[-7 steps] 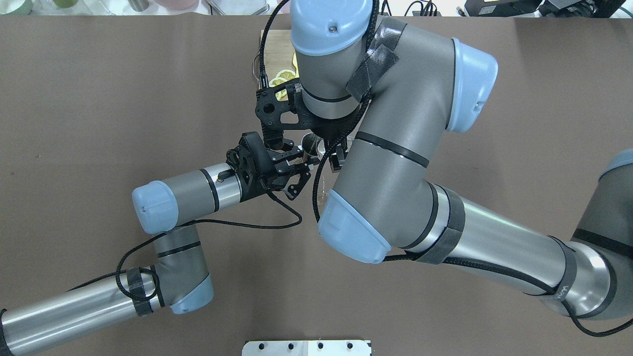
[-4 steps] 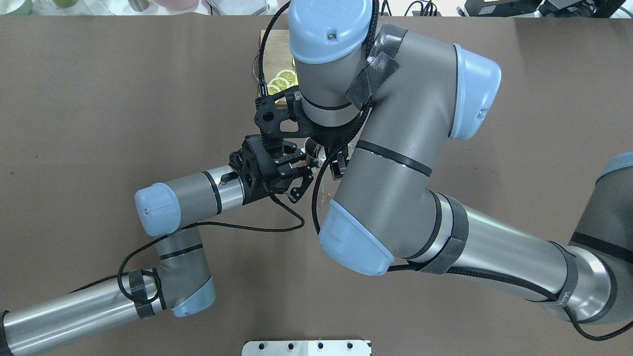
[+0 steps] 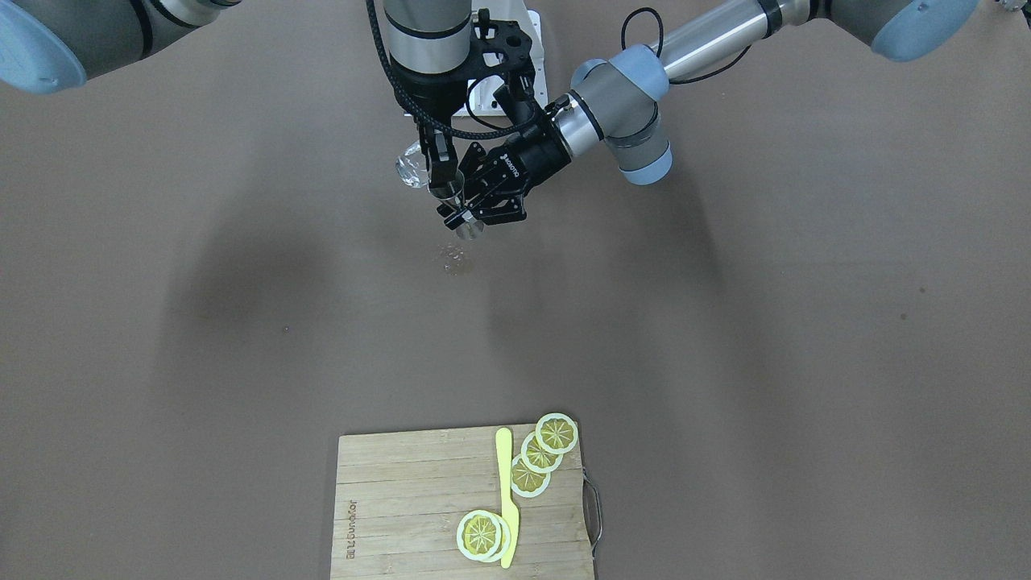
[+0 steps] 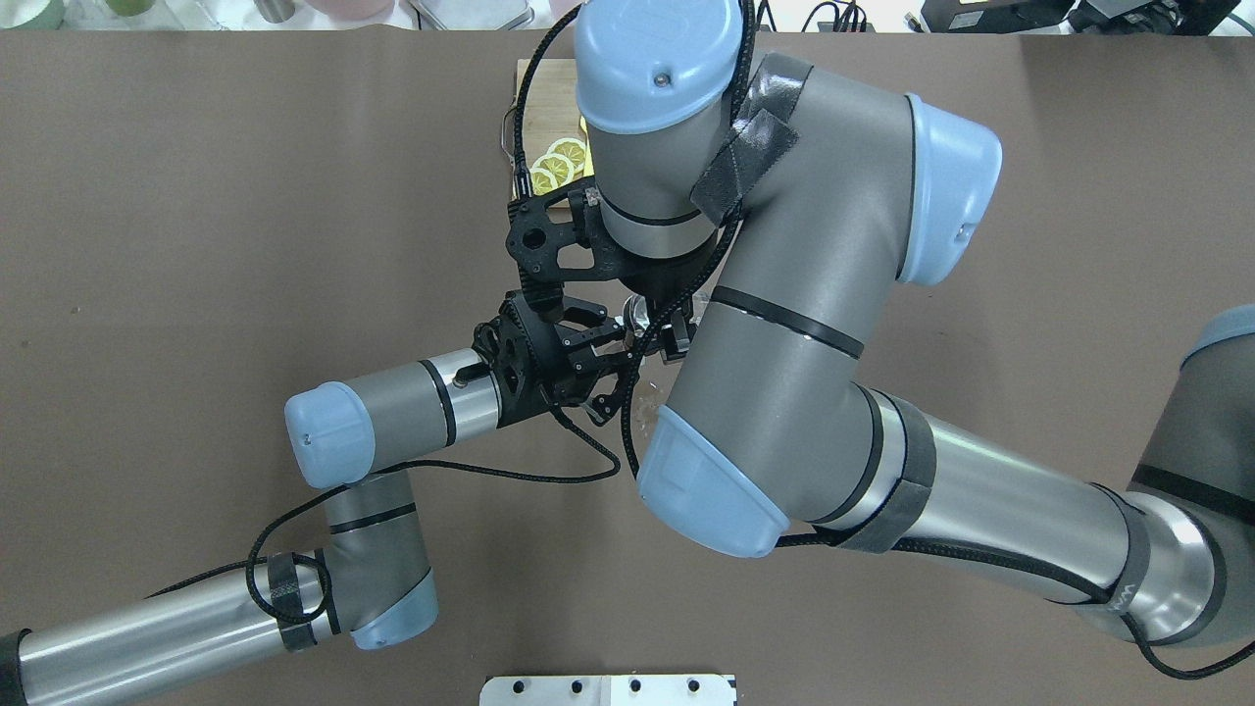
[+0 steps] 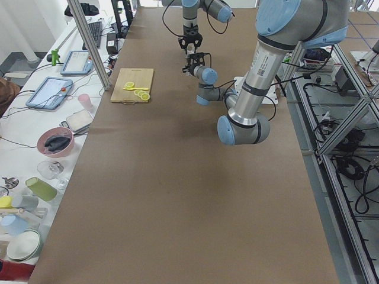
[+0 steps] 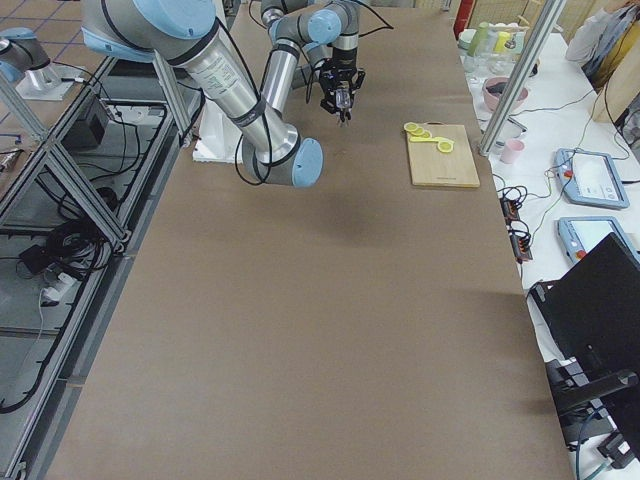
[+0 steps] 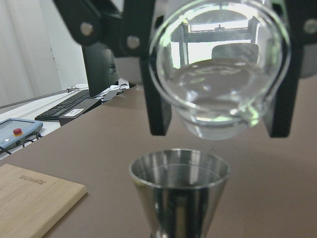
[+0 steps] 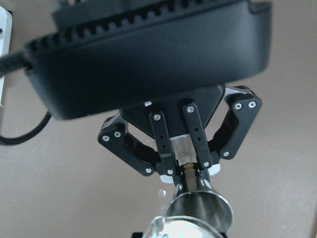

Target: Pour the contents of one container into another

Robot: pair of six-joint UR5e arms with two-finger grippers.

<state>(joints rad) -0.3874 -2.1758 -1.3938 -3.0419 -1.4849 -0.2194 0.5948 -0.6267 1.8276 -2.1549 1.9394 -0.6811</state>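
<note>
My right gripper point(image 7: 220, 74) is shut on the clear glass point(image 7: 218, 69), which is tipped over with its mouth down toward the jigger. Clear liquid lies along the glass's lower lip. Just under it stands the steel jigger point(image 7: 179, 186), upright, with a shallow pool inside. My left gripper point(image 8: 189, 166) is shut on the jigger's waist, below its round mouth point(image 8: 199, 209). In the front-facing view the glass point(image 3: 412, 171) and the jigger point(image 3: 465, 229) hang above the table, between the right gripper point(image 3: 436, 173) and the left gripper point(image 3: 475, 211). The overhead view hides the glass under the right wrist.
A small wet patch point(image 3: 455, 259) marks the brown table below the jigger. A wooden cutting board point(image 3: 403, 499) with lemon slices point(image 3: 532, 466) and a yellow knife point(image 3: 505, 491) lies at the far side. Cups and bowls point(image 5: 53, 145) line a side bench.
Both grippers have shifted together a little toward the robot's base and to the right, the jigger staying under the glass. Both grips are unchanged.
</note>
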